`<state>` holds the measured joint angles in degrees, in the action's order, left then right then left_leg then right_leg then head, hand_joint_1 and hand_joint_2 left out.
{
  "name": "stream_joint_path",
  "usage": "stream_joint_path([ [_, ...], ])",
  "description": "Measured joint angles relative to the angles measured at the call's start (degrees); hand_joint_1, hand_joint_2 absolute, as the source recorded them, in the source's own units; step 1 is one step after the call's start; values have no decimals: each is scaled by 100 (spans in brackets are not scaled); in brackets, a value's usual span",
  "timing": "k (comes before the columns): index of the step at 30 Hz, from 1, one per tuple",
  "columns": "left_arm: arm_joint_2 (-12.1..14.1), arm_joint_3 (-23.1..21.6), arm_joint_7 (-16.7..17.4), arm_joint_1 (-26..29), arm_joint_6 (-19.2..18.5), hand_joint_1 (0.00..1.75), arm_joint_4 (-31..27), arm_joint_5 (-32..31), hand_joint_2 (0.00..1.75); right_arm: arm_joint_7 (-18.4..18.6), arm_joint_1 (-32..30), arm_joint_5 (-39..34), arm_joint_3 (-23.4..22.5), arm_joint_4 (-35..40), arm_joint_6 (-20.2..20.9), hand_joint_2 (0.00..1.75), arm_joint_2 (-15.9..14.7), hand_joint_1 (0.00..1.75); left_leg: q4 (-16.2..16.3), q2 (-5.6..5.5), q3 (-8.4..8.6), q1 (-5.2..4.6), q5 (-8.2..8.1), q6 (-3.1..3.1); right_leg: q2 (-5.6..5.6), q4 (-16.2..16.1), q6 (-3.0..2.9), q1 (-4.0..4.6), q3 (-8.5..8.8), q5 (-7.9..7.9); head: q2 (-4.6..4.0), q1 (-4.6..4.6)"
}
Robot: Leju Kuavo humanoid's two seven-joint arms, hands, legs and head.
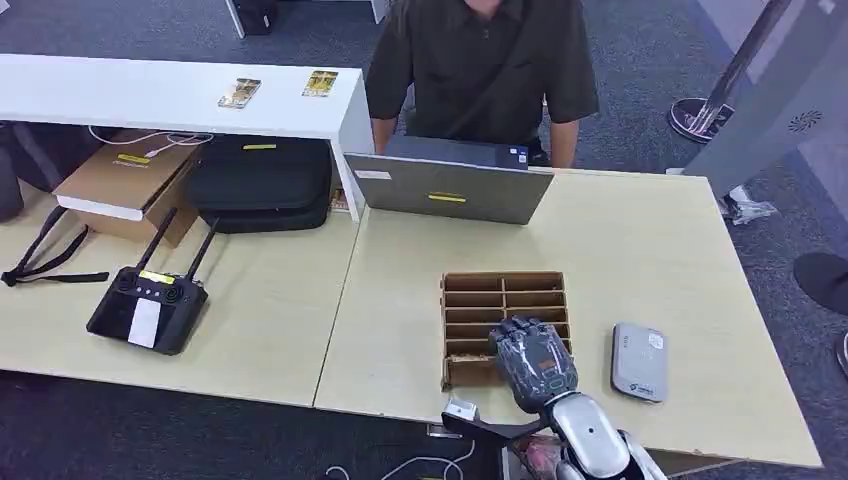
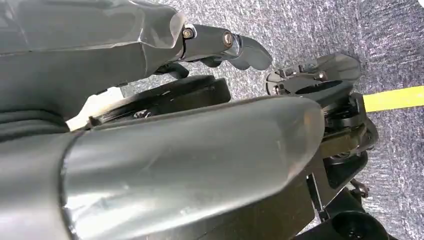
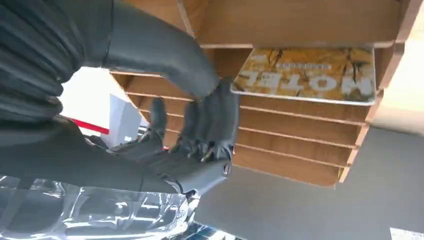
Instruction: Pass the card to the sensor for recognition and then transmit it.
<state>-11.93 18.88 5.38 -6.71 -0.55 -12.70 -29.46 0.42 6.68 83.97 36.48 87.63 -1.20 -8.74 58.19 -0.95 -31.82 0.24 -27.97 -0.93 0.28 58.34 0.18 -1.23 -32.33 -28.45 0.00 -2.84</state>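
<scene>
A yellow card (image 3: 305, 75) printed MOTEL lies in a slot of the brown wooden card rack (image 1: 505, 290) near the table's front edge. My right hand (image 1: 535, 360) hovers over the rack's near right part, its thumb and dark fingers (image 3: 212, 120) drawn close together at the card's corner. They do not pinch the card. The grey card sensor (image 1: 638, 362) lies flat on the table just right of that hand. My left hand (image 2: 200, 145) hangs over grey carpet with its fingers (image 2: 240, 47) stretched out and nothing in it.
A person in a dark shirt (image 1: 480, 60) sits across the table behind a grey laptop (image 1: 450, 190). To the left lie a black remote controller (image 1: 148, 310), a black bag (image 1: 260, 180) and a cardboard box (image 1: 125, 185). Two cards (image 1: 240, 93) rest on the white counter (image 1: 150, 100).
</scene>
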Motion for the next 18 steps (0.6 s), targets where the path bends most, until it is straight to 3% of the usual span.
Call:
stream_joint_path([
  [8, 0, 0, -57, 21, 59, 0, 0, 57, 0, -107, 6, -11, 0, 55, -20, 175, 0, 136, 0, 0, 0, 0, 0, 0, 0, 0, 0, 0, 0, 0, 0, 0],
  [12, 0, 0, -61, 24, 65, 0, 0, 57, 0, -114, 5, -26, 0, 57, -28, 175, 0, 119, 0, 0, 0, 0, 0, 0, 0, 0, 0, 0, 0, 0, 0, 0],
  [13, 0, 0, -61, 25, 66, 0, 0, 57, 0, -114, 4, -29, 0, 61, -31, 175, 0, 98, 0, 0, 0, 0, 0, 0, 0, 0, 0, 0, 0, 0, 0, 0],
  [15, 0, 0, -61, 25, 66, 0, 0, 57, 0, -114, 4, -33, 0, 70, -35, 175, 0, 0, 0, 0, 0, 0, 0, 0, 0, 0, 0, 0, 0, 0, 0, 0],
  [18, 0, 0, -61, 27, 66, 0, 0, 57, 0, -114, 1, -48, -2, 70, -37, 175, 0, 0, 0, 0, 0, 0, 0, 0, 0, 0, 0, 0, 0, 0, 0, 0],
])
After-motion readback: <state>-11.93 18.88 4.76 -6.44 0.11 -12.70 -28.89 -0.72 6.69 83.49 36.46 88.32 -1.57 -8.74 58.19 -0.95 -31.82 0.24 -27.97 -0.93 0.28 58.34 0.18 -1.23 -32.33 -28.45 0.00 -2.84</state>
